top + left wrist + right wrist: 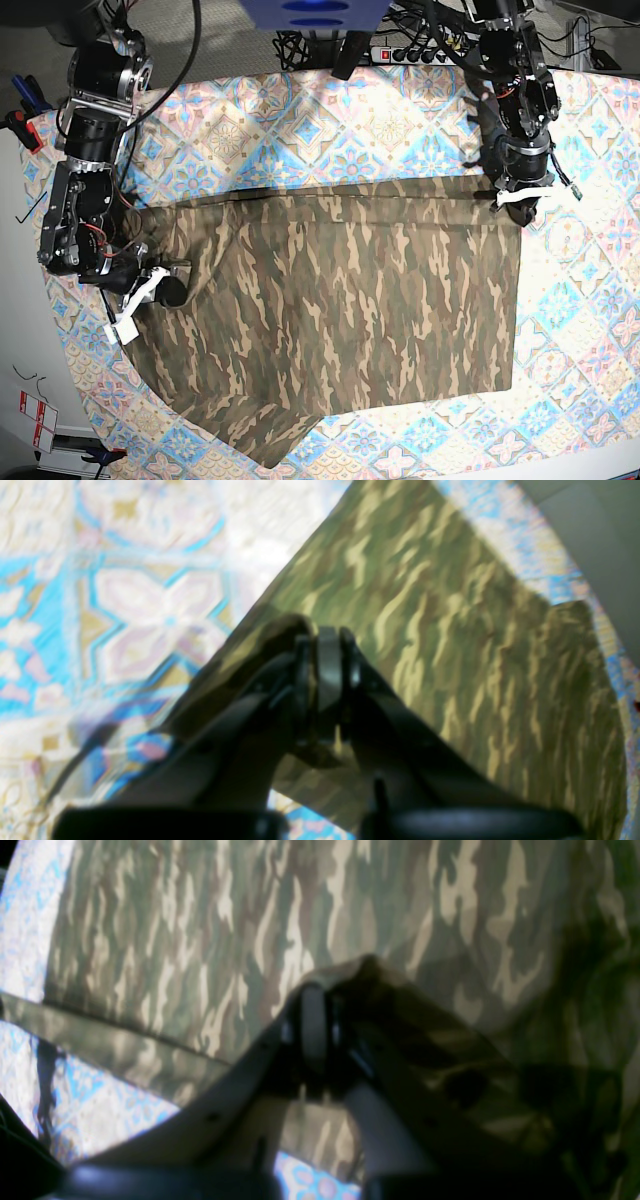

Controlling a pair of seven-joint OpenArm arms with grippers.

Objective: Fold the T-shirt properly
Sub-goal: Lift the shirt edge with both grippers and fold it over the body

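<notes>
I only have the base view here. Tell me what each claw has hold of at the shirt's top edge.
Observer: In the left wrist view, the left claw is shut on a pinched fold at the T-shirt's edge.
Operator: Report the right one.
Observer: The right wrist view shows the right claw shut on bunched T-shirt cloth, which humps up beside its fingers.
Operator: Describe what lies under the right claw.
Observer: A flat strip of shirt edge runs past it, with the tablecloth showing below.
</notes>
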